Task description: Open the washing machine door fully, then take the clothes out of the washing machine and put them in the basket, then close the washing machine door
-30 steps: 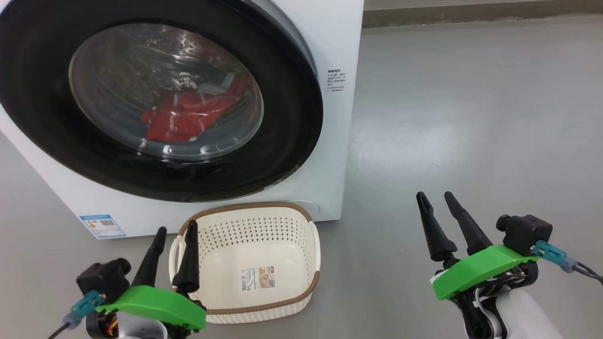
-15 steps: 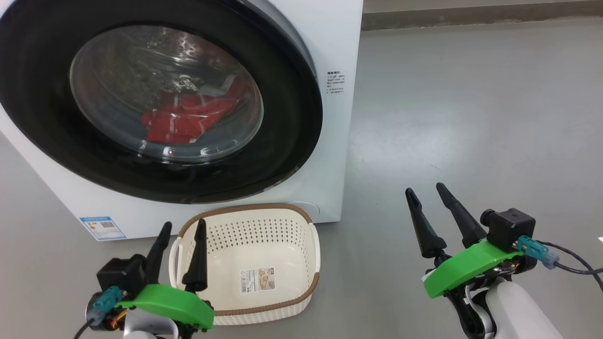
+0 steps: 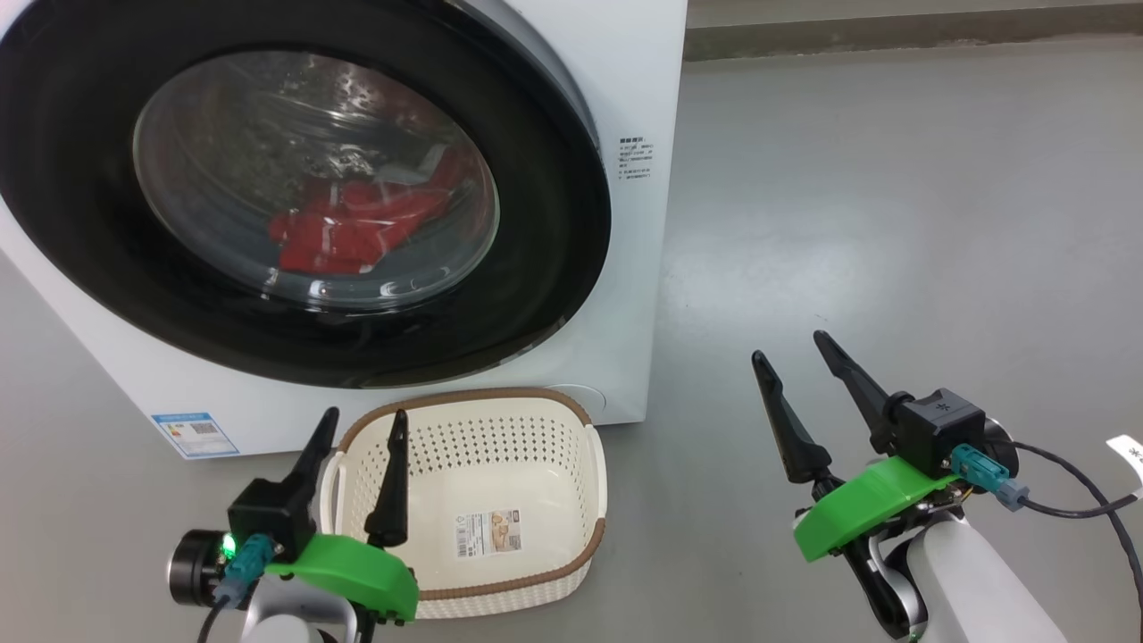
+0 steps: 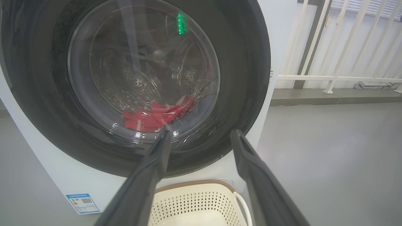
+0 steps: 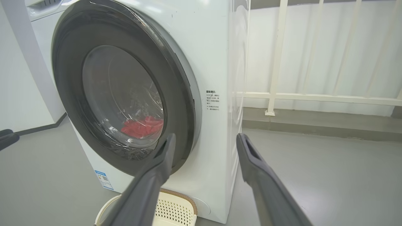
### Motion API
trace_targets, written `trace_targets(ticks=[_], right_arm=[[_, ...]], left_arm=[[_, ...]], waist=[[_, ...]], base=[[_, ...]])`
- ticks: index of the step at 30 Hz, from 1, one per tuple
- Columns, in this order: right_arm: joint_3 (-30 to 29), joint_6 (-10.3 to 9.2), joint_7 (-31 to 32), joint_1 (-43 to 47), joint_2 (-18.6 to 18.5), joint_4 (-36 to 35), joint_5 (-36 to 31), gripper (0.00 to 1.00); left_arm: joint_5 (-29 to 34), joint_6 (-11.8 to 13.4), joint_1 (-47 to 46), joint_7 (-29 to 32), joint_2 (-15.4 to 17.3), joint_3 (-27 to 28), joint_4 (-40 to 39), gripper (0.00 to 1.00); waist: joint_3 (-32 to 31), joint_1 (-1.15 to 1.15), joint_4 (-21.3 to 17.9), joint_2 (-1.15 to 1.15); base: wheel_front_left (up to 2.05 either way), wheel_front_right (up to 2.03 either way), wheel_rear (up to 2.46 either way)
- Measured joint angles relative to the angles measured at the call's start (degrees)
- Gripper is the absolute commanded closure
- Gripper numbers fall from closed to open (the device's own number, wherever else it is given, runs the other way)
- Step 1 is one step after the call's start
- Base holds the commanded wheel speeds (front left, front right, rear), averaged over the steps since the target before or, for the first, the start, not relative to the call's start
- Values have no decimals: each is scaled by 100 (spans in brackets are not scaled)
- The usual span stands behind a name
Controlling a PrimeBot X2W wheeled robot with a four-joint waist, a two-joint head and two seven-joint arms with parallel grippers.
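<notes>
Your left claw (image 3: 359, 426) and right claw (image 3: 790, 346) (both spread, empty) face the closed washing machine door (image 3: 80, 223); the basket (image 3: 500, 397) sits just beside the left.

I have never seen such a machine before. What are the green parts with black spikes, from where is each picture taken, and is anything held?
This is a wheeled robot with two arms. The green parts are its grippers; the black spikes are the jaws. The head camera looks down at the left gripper, the right gripper and a grey floor. On the floor stand a white washing machine and an empty cream basket. The other two pictures come from cameras on each wrist, looking along the jaws. The washing machine door looks shut, with red clothes behind the glass. Both jaws stand open and hold nothing.
</notes>
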Motion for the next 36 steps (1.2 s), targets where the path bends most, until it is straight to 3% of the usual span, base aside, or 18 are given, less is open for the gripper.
trace_targets(ticks=[5,22,23,24,25,26,33,36], right_arm=[[22,1,-74,-141,-11,42,-279,0],[-1,1,-78,-171,-13,125,-227,0],[-1,1,-78,-175,-13,135,-204,20],[2,1,-78,-177,-13,156,-179,53],[4,1,-78,-177,-13,175,-164,67],[9,1,-78,-180,-14,189,-163,100],[25,1,-78,-451,-16,250,261,100],[53,1,-78,-609,-27,257,881,100]], left_arm=[[240,4,-142,-59,0,-24,68,0],[36,3,-196,-59,0,-25,166,0],[34,3,-197,-59,0,-26,166,0],[34,3,-197,-59,0,-29,166,0],[32,3,-197,-59,0,-30,166,0],[23,3,-198,-59,0,-33,165,0],[-26,3,-238,-59,0,-137,89,0],[-26,16,-314,-59,-1,-179,-118,0]], waist=[[4,0,4,0],[62,0,-1,0],[76,0,2,0],[90,0,5,0],[106,0,8,0],[124,0,12,0],[317,0,69,0],[474,0,121,0]], base=[[0,0,0],[0,0,0],[0,0,0],[0,0,0],[0,0,0],[0,0,0],[0,0,0],[0,0,0]])
